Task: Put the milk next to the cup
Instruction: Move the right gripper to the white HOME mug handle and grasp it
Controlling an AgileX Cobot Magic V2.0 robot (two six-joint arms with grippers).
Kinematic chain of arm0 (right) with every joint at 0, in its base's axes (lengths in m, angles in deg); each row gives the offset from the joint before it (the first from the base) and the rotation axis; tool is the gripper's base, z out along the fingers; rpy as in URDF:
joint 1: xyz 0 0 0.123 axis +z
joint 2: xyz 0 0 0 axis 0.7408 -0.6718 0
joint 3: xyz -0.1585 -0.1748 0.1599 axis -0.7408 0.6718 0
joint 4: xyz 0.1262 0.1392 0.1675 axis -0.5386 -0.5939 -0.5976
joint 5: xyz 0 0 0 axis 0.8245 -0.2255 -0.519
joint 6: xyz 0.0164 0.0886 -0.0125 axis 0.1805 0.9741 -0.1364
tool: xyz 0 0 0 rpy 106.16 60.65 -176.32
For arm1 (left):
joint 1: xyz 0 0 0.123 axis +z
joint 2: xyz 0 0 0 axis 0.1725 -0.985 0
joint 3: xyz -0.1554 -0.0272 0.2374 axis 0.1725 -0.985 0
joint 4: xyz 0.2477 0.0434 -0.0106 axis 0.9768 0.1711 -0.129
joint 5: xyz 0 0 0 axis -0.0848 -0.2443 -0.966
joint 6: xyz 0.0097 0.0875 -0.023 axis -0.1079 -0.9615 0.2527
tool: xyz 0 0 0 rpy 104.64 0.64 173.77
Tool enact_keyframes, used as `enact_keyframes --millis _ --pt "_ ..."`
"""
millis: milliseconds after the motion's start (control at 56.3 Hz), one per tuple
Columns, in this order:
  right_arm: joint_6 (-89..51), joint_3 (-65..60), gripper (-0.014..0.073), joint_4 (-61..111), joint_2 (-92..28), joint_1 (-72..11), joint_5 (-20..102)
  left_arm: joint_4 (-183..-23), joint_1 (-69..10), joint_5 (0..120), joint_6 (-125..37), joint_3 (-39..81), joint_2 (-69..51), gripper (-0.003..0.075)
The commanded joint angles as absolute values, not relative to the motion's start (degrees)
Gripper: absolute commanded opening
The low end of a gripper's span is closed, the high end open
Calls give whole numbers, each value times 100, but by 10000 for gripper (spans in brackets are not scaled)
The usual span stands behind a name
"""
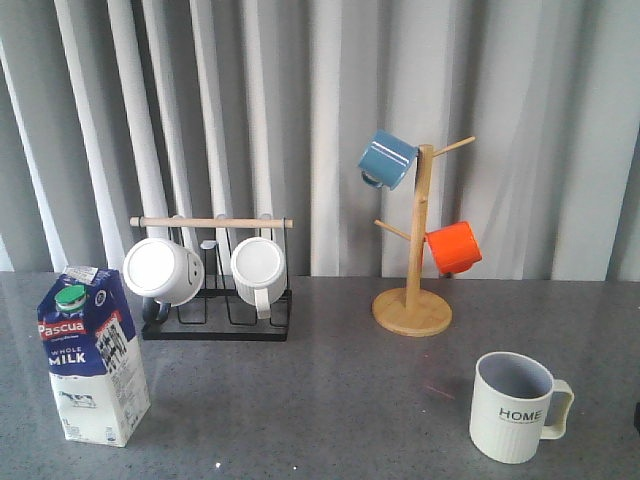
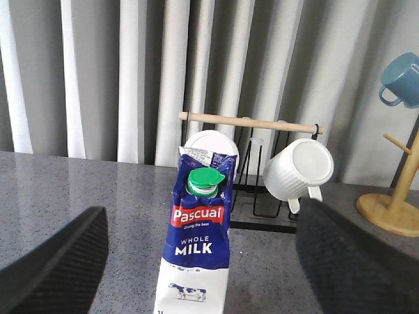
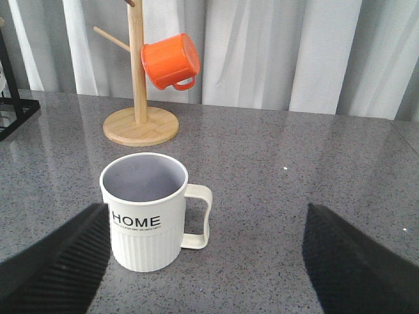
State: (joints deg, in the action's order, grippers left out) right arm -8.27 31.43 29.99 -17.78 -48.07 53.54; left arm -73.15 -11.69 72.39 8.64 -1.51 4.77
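From the front, the milk (image 1: 92, 355) stands upright at the near left of the grey worktop (image 1: 330, 400), well apart from the cup (image 1: 516, 406) at the near right, so the whole carry remains. In the left wrist view, the left gripper (image 2: 200, 261) has its jaws wide either side of the carton, seemingly lined up to grasp it. In the right wrist view, the right gripper (image 3: 206, 258) is equally wide, facing the cup but holding nothing.

Milk (image 1: 92, 355): blue and white, green cap, red label. Cup (image 1: 515, 407): cream-white, ribbed, black "HOME", greyish inside. Mugs on wooden tree (image 1: 414, 255): blue mug (image 1: 386, 159), orange mug (image 1: 454, 247). Black rack (image 1: 215, 300). Table (image 1: 330, 400): grey, speckled.
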Motion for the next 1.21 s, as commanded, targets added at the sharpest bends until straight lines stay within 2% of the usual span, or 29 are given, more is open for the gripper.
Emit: enact_keyframes --millis 0,231,462,550,870,1189 --pt "-871 2943 574 3021 -1782 -4797 5838 -7333 -1186 7628 918 68 477 573" --pt "-871 3039 574 3035 -1852 -4797 6161 -7333 -1186 7628 918 68 477 573" --pt "-845 3936 574 3468 -3228 -4811 9151 -7333 -1186 7628 918 68 477 573" --pt "-867 3959 574 3478 -3922 -4811 9697 -7333 -1186 7628 918 68 477 573" --pt "-588 3673 574 3973 -5846 -4811 10554 -7333 -1186 7628 918 68 477 573" --pt "-342 3407 574 3845 -6298 -5101 10802 -7333 -1186 7628 918 68 477 573"
